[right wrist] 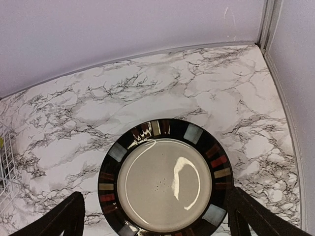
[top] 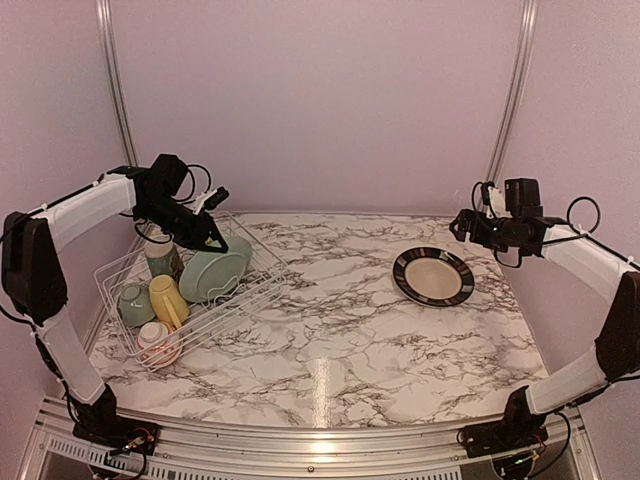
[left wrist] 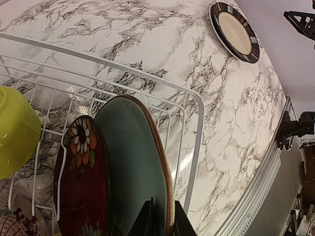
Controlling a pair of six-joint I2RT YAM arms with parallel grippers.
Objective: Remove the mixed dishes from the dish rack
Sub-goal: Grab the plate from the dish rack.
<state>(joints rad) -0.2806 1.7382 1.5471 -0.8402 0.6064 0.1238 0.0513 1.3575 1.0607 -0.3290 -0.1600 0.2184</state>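
The white wire dish rack (top: pixel 255 285) stands at the left of the table. A pale green plate (top: pixel 212 272) with a brown rim stands upright in it. My left gripper (top: pixel 207 236) is shut on that plate's rim (left wrist: pixel 170 196), one finger on each face. Beside it stands a red patterned plate (left wrist: pixel 81 182), and a lime-green bowl (left wrist: pixel 15 130) lies further left. A yellow mug (top: pixel 167 300), a pale green mug (top: pixel 133 303) and a red-patterned bowl (top: pixel 158 343) also sit in the rack. My right gripper (right wrist: pixel 156 196) hangs open above the black-rimmed cream plate (right wrist: pixel 165 179), which lies flat on the table.
The marble table (top: pixel 330 330) stretches between the rack and the black-rimmed plate (top: pixel 433 275). The rack's rounded wire corner (left wrist: pixel 197 128) rises just right of the held plate. Purple walls close in the back and sides. A metal rail (top: pixel 320 445) runs along the near edge.
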